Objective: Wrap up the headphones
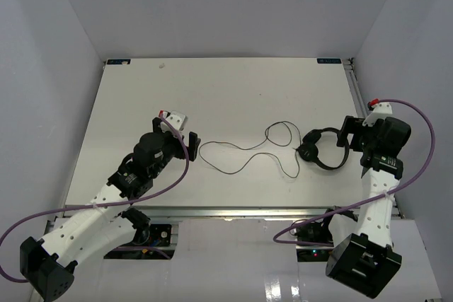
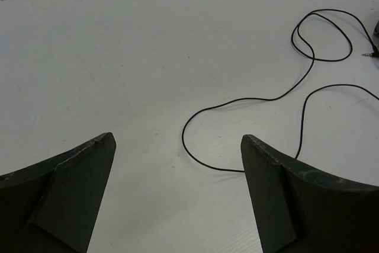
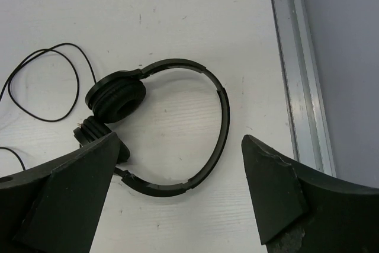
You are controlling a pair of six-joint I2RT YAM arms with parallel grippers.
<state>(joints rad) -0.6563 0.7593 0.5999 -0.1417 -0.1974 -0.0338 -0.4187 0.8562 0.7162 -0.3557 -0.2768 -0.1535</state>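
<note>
Left hand [image 1: 191, 143]: jaws spread wide, empty, well above the worktop [image 1: 212, 97], just beside the cord's [image 2: 183, 137] left-most bend.
Right hand [image 1: 349, 132]: jaws wide, empty, above the headphones [image 1: 309, 152].
Headphones: flat on the worktop's right side, earcups together, headband toward the right rail.
Cord: loose, looping leftward.

Matt white surface [image 1: 212, 97], faintly scuffed; brushed-metal rail [image 3: 299, 75] at frame right; headphones [image 3: 115, 98] of matt black plastic, padded earcups; smooth thin cord [image 2: 260, 98].
</note>
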